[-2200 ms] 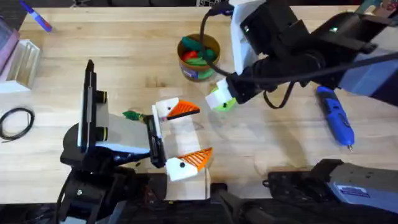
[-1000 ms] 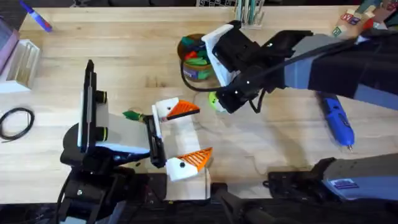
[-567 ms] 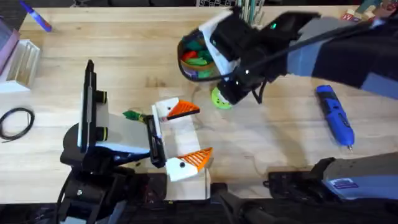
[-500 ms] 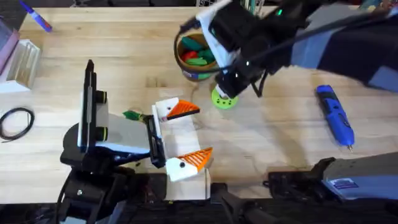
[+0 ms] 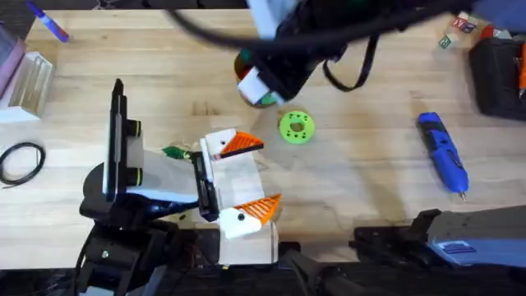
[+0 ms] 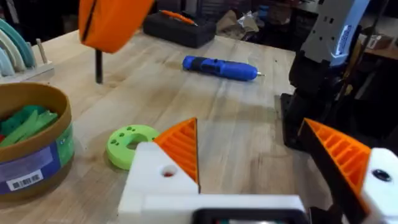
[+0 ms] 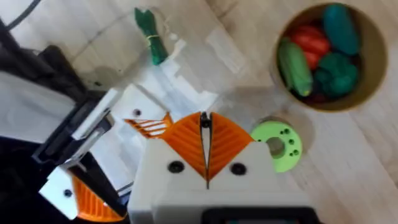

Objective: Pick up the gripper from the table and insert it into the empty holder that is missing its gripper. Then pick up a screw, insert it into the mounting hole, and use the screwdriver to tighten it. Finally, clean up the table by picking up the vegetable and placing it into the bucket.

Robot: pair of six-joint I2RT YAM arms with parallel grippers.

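Note:
The vegetable [image 5: 174, 153], small and dark green, lies on the table just left of my left gripper [image 5: 267, 174]. That gripper is open, and both of its white blocks carry orange wedges [image 6: 180, 146]. My right gripper [image 7: 205, 146] is shut, wedge against wedge, with a small black screw between its tips. It hangs high above the table beside the bucket [image 7: 326, 56], a tan cup holding green and red toy vegetables. The blue screwdriver [image 5: 444, 152] lies at the right. The loose gripper and the empty holder are out of view.
A bright green disc with holes [image 5: 296, 127] lies between the bucket and my left gripper. A black cable loop [image 5: 20, 160] and a clear rack [image 5: 29, 82] sit at the far left, and a black case [image 5: 497, 70] at the far right.
My right arm has lifted off the spot by the green disc and swung up and toward the far side over the bucket. The disc stays on the table. The left arm has not moved.

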